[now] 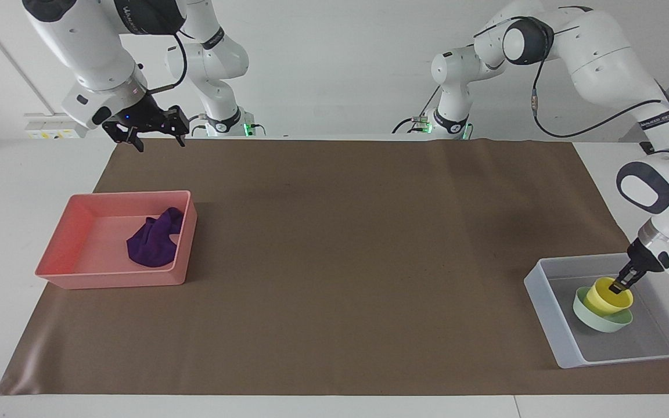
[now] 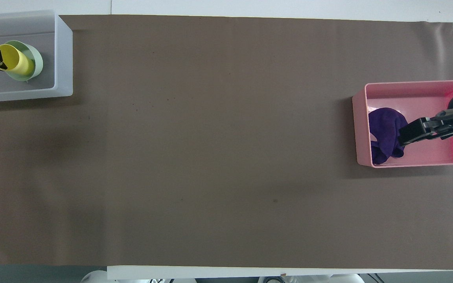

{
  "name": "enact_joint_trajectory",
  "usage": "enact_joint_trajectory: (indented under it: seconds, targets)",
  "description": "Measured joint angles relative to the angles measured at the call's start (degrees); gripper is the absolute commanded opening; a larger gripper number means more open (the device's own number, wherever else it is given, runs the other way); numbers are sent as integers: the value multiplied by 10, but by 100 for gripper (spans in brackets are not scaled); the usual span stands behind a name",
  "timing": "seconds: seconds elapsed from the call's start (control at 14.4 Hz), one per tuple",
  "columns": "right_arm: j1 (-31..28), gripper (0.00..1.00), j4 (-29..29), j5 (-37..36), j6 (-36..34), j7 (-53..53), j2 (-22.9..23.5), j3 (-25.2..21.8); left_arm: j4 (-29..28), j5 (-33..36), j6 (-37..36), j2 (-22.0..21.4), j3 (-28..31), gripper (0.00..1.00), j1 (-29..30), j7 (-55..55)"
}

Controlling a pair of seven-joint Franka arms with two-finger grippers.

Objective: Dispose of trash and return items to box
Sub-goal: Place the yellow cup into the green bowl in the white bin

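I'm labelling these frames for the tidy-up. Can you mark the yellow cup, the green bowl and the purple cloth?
yellow cup [image 1: 601, 299]: facing view, on its outer wall.
green bowl [image 1: 607, 323]: facing view, on its outer side below the cup.
purple cloth [image 1: 151, 244]: facing view, on the middle of its folds.

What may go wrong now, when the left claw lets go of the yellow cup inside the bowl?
The yellow cup sits tilted in the mint-green bowl, with the left claw gripping its rim. If released this way, it might tip over in the clear tray. Withdrawing could also drag the cup or shift the bowl.
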Motion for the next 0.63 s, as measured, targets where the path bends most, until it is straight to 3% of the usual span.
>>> enact_joint_trajectory:
  seconds: [0.14,0.21,0.49,0.63]
  targets:
    - [-1,95,-15,0,-4,-2,-5,-2,5,0,9,1,0,90,-2,3]
    - [-1,99,-22,0,-4,-2,-7,-2,8,0,9,1,0,100,-3,3]
    - [-1,99,-28,0,-4,-3,-9,-2,20,0,-4,-11,1,100,-5,4]
    - [-1,99,-28,0,-4,-3,-11,-4,24,0,-74,-47,1,100,-6,19]
